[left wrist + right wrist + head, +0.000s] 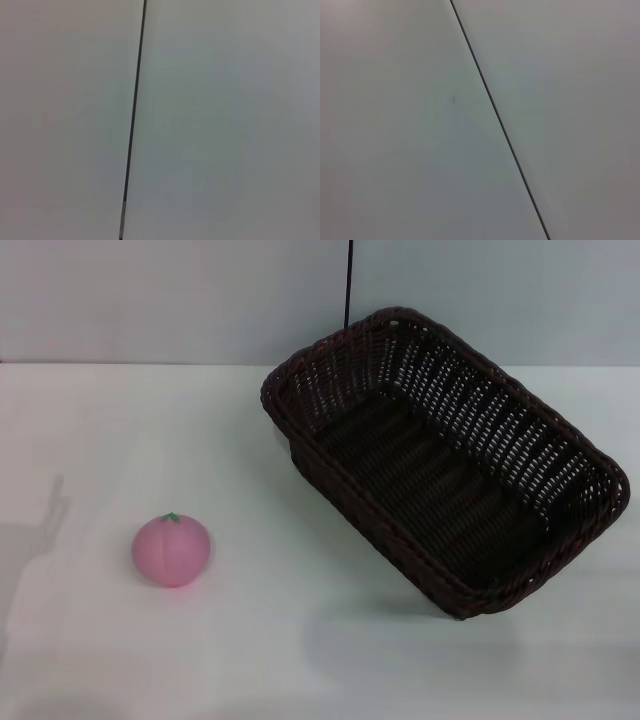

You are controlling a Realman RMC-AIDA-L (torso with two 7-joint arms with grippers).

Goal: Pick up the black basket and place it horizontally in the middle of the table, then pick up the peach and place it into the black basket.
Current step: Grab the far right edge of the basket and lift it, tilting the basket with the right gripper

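- Basket: large dark brown-black woven wicker basket (440, 465) sits diagonally on the white worktop (300, 640), right of centre, toward the far edge, empty.
- Small round pink toy peach (171, 551) rests on the worktop at left, well apart from the basket.
- Neither end effector appears; open or closed state cannot be told.
- Both wrist views show only pale wall with a dark seam (132, 120).

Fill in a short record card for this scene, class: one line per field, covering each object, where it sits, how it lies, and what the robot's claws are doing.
basket: black basket, on the robot's right half of the table, lying diagonally, open side up
basket contents: empty
peach: peach, on the robot's left, standing apart from the basket, stem spot up
surface: white table
claws: neither in view; both wrist views show only a pale panel with a dark seam
task progress: nothing moved into place yet
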